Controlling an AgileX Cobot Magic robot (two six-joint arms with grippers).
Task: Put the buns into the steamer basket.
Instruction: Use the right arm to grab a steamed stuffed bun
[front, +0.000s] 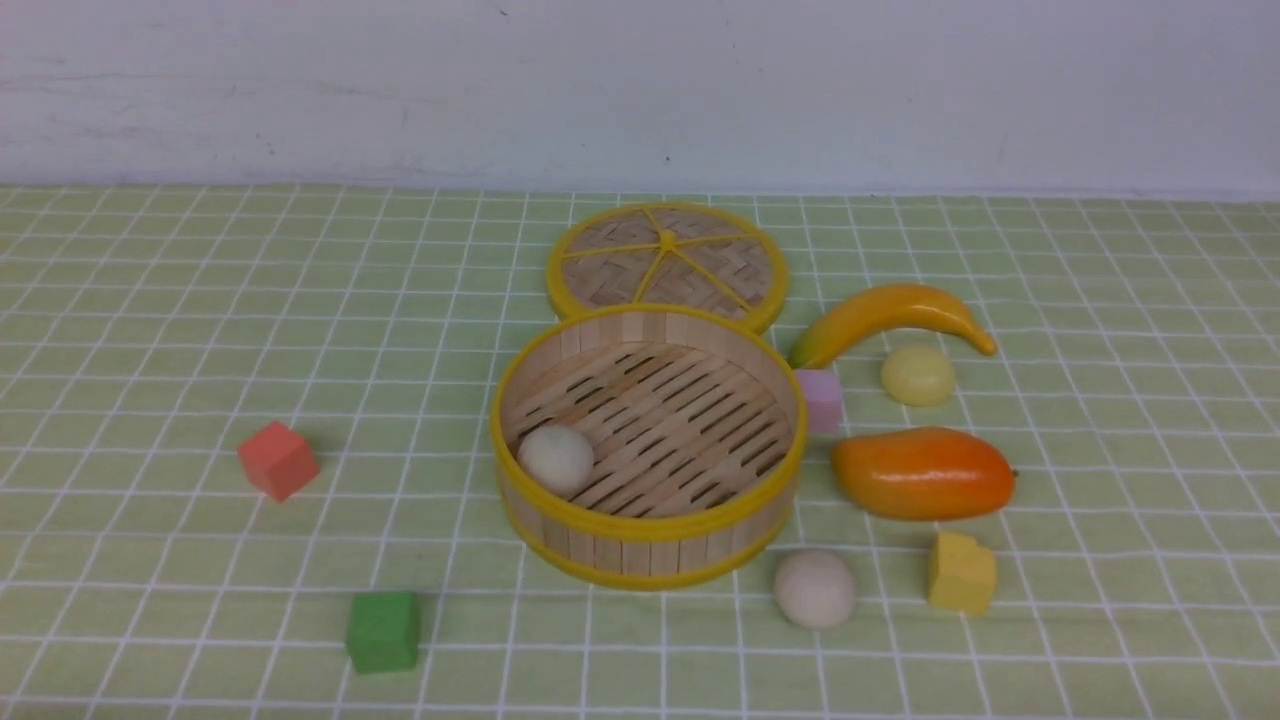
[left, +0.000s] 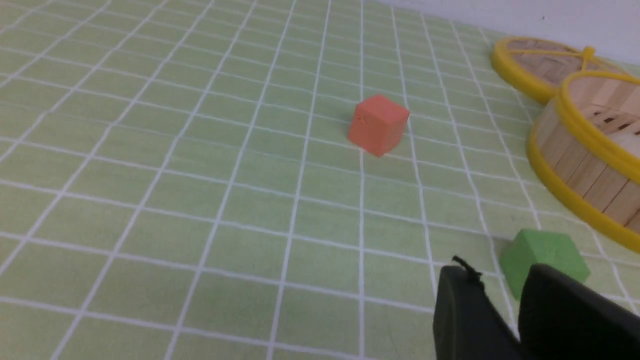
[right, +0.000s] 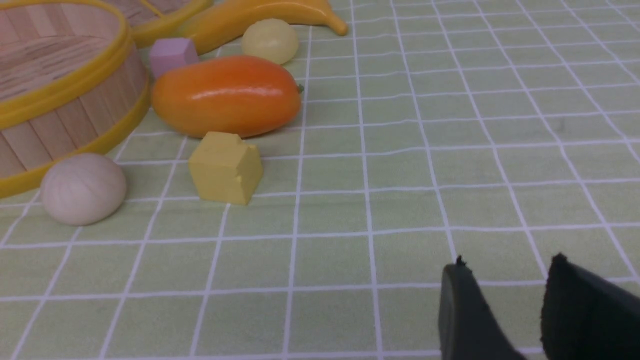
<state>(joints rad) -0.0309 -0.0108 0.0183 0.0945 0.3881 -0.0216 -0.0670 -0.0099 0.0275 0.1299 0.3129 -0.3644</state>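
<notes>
**Spotter:** Well, where do the buns sit around the basket?

**Me:** I count one off-white bun (front: 556, 459) already on the slats of the steamer basket (front: 640, 545), against its left wall. The loose off-white bun (front: 815, 589) lies on the cloth just off the basket's near right side, close to the wall but apart from it. The pale yellow bun (front: 918, 376) is further to the basket's right and toward the back, between the banana (front: 890, 315) and the mango (front: 923, 472).

**Spotter:** Which arm would you use?

**Me:** The right, I'd say. Both loose buns are on the basket's right, and my left wrist camera shows neither of them.

**Spotter:** And the jaws?

**Me:** The right gripper (right: 507, 262) is parted and empty, with bare cloth between its fingers. The left gripper (left: 495, 272) is also parted a little and holds nothing.

**Spotter:** How does the next bun lie from the jaws?

**Me:** The loose off-white bun is ahead of the right jaws and off toward the basket. The yellow block (front: 962, 572) sits near it on the side away from the basket. The bun is round, so I see no long axis to line up with. My worry is clipping that block.
</notes>
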